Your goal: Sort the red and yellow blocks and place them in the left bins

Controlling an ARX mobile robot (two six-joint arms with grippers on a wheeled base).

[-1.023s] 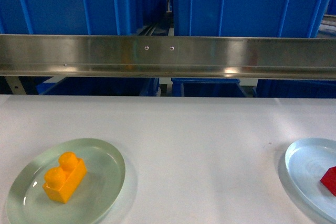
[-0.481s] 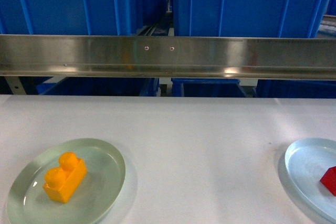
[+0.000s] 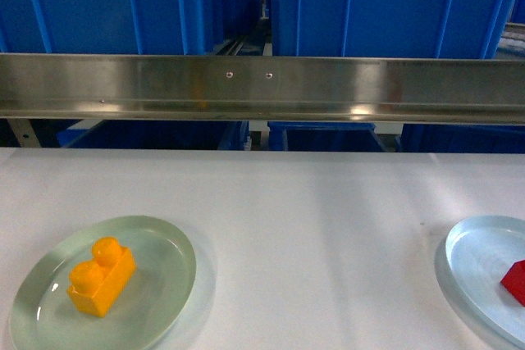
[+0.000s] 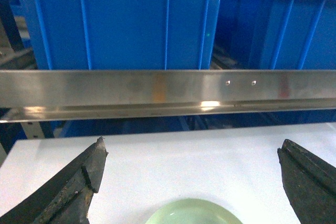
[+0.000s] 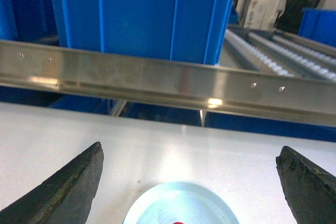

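Sitting on a green plate (image 3: 156,284), the orange-yellow block (image 3: 100,278) shows two studs.

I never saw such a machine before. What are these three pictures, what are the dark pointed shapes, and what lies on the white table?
A two-armed robot took them. One camera looks forward from its body; one sits on each wrist. The dark shapes are open, empty gripper fingers: left gripper, right gripper. On the table, a yellow block lies on a green plate and a red block lies on a pale-blue plate. Beyond a metal rail stand blue bins.
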